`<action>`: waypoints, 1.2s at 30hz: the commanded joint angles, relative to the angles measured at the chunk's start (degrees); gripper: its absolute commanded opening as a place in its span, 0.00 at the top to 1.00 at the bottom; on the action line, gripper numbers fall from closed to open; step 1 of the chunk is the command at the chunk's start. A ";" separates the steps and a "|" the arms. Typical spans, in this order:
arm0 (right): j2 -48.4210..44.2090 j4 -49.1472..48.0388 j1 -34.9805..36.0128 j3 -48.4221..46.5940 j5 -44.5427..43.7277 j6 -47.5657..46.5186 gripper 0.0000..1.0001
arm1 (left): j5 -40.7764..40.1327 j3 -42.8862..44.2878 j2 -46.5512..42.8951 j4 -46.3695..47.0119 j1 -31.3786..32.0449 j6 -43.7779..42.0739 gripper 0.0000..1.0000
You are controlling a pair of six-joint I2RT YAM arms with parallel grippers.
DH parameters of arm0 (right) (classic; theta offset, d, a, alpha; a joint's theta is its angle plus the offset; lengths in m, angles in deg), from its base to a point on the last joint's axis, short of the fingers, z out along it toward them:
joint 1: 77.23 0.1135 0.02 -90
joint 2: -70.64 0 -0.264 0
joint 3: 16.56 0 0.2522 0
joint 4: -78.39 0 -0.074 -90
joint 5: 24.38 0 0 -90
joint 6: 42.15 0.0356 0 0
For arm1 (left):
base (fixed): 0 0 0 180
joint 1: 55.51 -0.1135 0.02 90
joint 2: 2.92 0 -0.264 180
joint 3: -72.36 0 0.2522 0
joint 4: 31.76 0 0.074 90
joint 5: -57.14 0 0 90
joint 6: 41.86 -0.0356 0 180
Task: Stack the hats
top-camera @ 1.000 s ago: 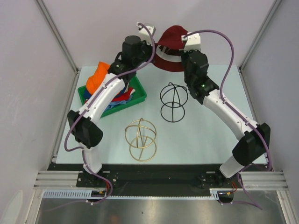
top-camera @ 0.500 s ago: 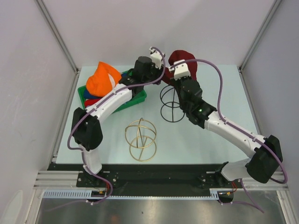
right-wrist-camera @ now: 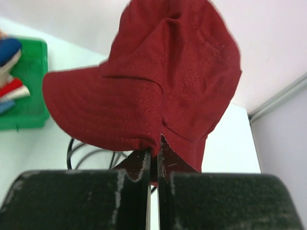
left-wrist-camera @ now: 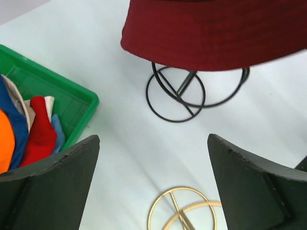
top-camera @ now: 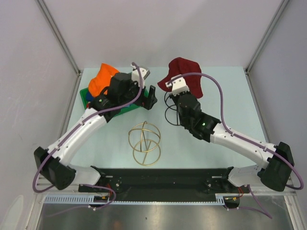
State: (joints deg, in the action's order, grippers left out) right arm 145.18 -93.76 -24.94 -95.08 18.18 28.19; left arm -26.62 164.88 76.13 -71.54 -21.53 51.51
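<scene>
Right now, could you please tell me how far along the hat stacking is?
Done: only the maroon hat is out of the green tray. In hand: the right gripper is shut on its brim, holding it over the black wire frame; the left gripper is open and empty. Left: the orange hat and the others in the tray.

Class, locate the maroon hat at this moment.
In the top view the maroon hat hangs far centre-right, pinched by the right claw, over the black wire globe.
</scene>
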 commanded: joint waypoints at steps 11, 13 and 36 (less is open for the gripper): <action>0.08 4.85 5.62 6.65 -5.20 9.80 1.00 | 0.79 -7.04 -11.81 -1.49 -1.46 2.42 0.01; -0.19 7.39 6.06 7.62 -5.73 11.83 1.00 | 0.88 -6.95 -11.37 -1.05 -1.72 2.34 0.00; -2.38 22.35 3.43 12.98 -10.30 35.56 1.00 | 14.15 -7.22 -0.48 23.27 -2.25 17.00 0.00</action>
State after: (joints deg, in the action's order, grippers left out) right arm 145.18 -74.22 -20.11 -82.77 10.97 56.56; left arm -16.61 157.69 73.55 -59.02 -23.46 63.14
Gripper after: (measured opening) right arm 0.037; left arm 0.996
